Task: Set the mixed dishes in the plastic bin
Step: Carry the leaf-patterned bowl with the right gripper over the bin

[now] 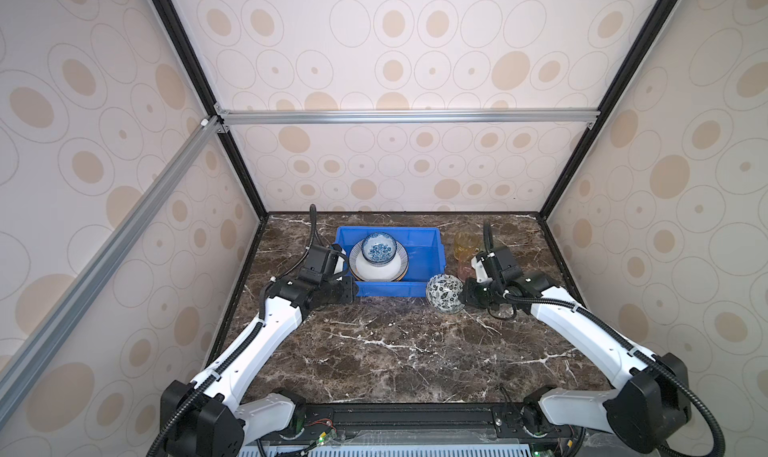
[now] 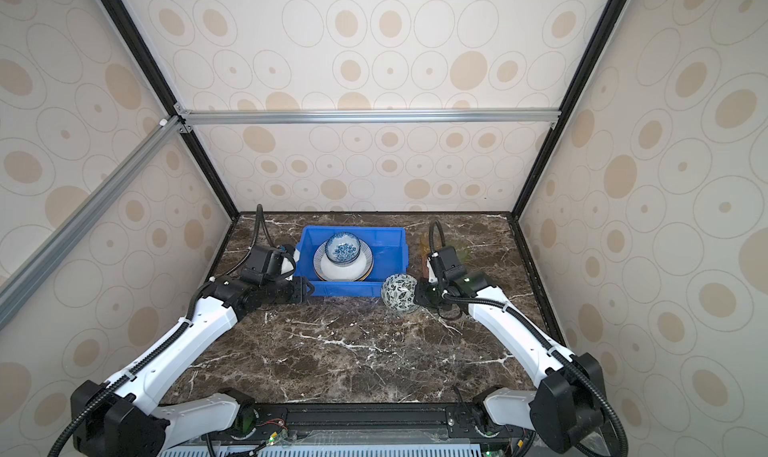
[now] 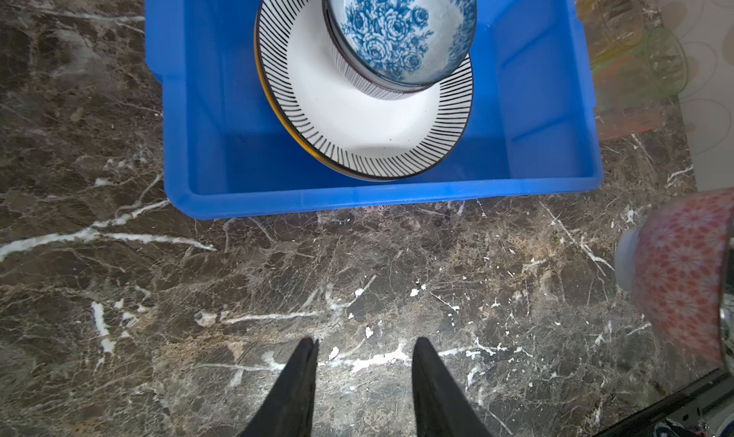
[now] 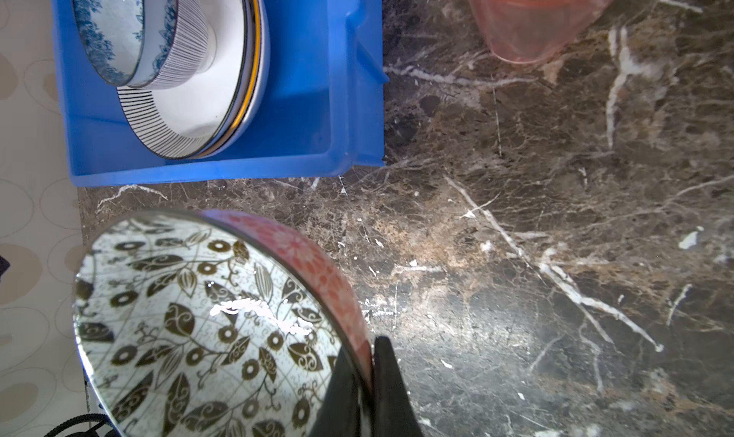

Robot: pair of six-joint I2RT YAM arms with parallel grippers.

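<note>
Plates (image 1: 376, 271), floral bowl (image 1: 378, 247) sat in bin (image 1: 420, 260); right fingers (image 4: 390, 387) pinched leaf-pattern bowl (image 1: 444, 293); left fingers (image 3: 292, 395) half-open, empty; tumblers (image 1: 464, 244) stood outside.

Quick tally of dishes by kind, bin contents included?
Plates: 2 visible, stacked in the blue bin; maybe more underneath.
Bowls: 3: nested pair on the plates, leaf-patterned bowl in the right fingers.
Tumblers: 3: yellow, green, pink, outside the bin.
Total: at least 8.

Dark brown marble tabletop (image 1: 395, 351), white-veined, below me; cream walls (image 1: 415, 176) printed with tan ovals ahead of me and to both sides; aluminium bar (image 1: 407, 116) crossing the wall ahead.
</note>
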